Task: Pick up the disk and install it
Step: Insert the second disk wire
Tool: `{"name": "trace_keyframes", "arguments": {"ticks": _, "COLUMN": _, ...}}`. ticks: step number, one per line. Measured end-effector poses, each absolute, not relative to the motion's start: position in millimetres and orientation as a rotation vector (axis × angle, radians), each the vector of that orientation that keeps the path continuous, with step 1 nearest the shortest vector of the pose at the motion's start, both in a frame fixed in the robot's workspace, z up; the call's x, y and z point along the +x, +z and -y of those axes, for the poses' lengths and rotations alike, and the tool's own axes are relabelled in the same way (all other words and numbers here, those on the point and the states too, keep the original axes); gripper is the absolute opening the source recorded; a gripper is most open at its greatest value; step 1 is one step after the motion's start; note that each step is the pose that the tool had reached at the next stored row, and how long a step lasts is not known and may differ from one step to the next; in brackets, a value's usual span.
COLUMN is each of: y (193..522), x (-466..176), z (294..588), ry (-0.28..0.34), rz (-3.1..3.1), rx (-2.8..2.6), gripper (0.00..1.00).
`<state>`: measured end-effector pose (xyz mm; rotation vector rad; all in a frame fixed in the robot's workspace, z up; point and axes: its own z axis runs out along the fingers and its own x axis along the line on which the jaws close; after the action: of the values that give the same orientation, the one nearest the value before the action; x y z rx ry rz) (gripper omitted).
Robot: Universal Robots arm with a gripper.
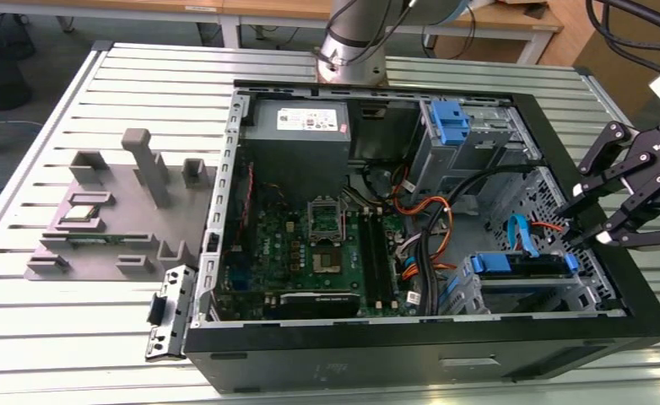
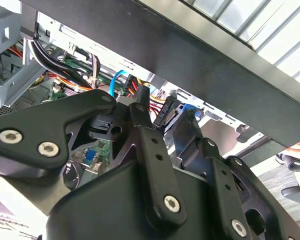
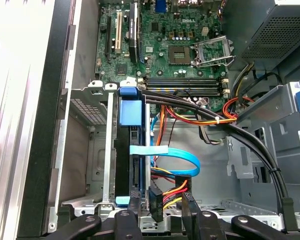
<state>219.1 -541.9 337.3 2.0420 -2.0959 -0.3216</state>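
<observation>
The disk [image 1: 518, 263] sits edge-up in the drive cage at the front right corner of the open computer case [image 1: 420, 354], its blue side rails showing. In the first wrist view the disk [image 3: 122, 165] runs as a dark slab with a blue rail tab [image 3: 129, 107] at its end. My gripper [image 1: 586, 224] hangs open just above the case's right wall, beside the cage and apart from the disk. In the first wrist view my gripper [image 3: 157, 220] has its fingers on either side of a black cable plug [image 3: 157, 202] next to the disk. In the second wrist view the gripper [image 2: 165, 112] is close up.
Inside the case lie the green motherboard [image 1: 307, 245], the grey power-supply box [image 1: 299, 122], a second blue-tabbed bay [image 1: 448, 122] and loose black, orange and blue cables [image 1: 426, 211]. A grey parts fixture [image 1: 116, 211] stands on the slatted table at the exterior view's left.
</observation>
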Motion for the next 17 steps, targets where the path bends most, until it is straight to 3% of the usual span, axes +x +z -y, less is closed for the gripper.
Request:
{"name": "trace_keyframes", "arguments": {"ticks": 2, "y": 337.3, "x": 219.0, "z": 541.9, "ry": -0.322, "rz": 2.096, "rx": 2.042, "gripper": 0.46}}
{"name": "trace_keyframes", "arguments": {"ticks": 3, "y": 337.3, "x": 219.0, "z": 541.9, "ry": -0.322, "rz": 2.096, "rx": 2.042, "gripper": 0.38}}
{"name": "trace_keyframes", "arguments": {"ticks": 7, "y": 337.3, "x": 219.0, "z": 541.9, "ry": -0.322, "rz": 2.096, "rx": 2.042, "gripper": 0.36}}
{"name": "trace_keyframes", "arguments": {"ticks": 8, "y": 337.3, "x": 219.1, "z": 541.9, "ry": -0.321, "rz": 2.096, "rx": 2.042, "gripper": 0.29}}
{"name": "trace_keyframes", "arguments": {"ticks": 17, "y": 339.2, "x": 219.1, "z": 541.9, "ry": -0.308, "rz": 2.093, "rx": 2.035, "gripper": 0.29}}
